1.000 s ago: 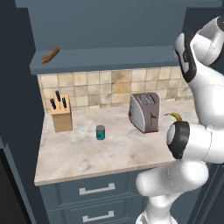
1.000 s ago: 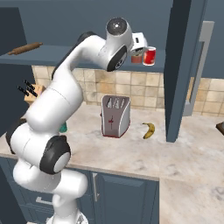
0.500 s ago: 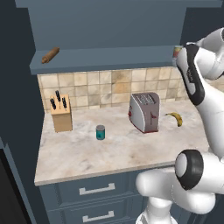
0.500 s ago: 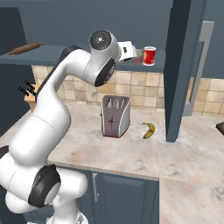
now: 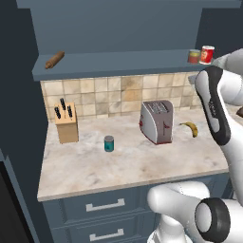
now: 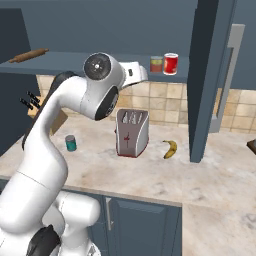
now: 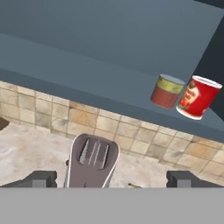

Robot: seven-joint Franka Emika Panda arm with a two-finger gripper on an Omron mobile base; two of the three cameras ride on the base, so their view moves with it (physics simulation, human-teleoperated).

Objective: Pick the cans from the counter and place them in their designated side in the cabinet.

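Short can (image 7: 167,91) on cabinet shelf (image 7: 87,83), frame right, beside red can (image 7: 198,97). My claw (image 7: 113,179) wide open, empty. Teal can (image 5: 109,143) on worktop (image 5: 128,166), centre-left; I judge next: descend, grasp it.

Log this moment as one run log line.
end effector: open, empty | short can: on cabinet shelf beside red can | teal can: on counter

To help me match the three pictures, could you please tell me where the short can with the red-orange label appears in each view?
Left base view: short can at the shelf's far right end, just left of the red can.
Right base view: short can on the shelf at upper centre, left of the red can.
Hand view: short can at right of centre, on the shelf.
Shared landmark: the toaster, below on the counter.
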